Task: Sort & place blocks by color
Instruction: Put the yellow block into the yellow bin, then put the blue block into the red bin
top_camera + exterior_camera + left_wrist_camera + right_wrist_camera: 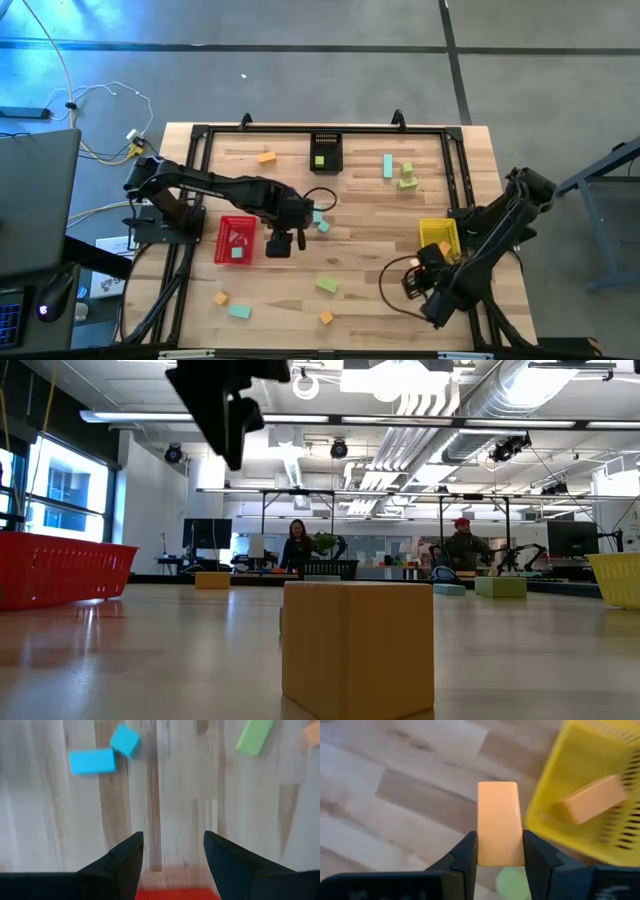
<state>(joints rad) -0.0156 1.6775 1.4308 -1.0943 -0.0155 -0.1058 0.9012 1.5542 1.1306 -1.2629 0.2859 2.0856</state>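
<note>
My right gripper (499,845) is shut on an orange block (497,815), held above the table beside the yellow bin (580,755), where another orange block (592,799) lies. In the high view this gripper (428,270) is at the near right. My left gripper (174,840) stands open with nothing between its fingers, over bare wood just right of the red bin (235,240). Two teal blocks (91,761) and a green block (254,736) lie on the table beyond it. Further blocks are scattered over the table. My right gripper pinches the orange block's two long sides (481,847) between its two fingers, near one end of the bar. The fingers come from above, pointing steeply down. The rest of the block sticks out past the fingertips, clear of the table.
A black bin (325,152) with a green block inside stands at the far middle. An orange block (358,650) sits near the front edge. Loose blocks lie at the far right (406,175) and near left (230,305). People stand in the room behind.
</note>
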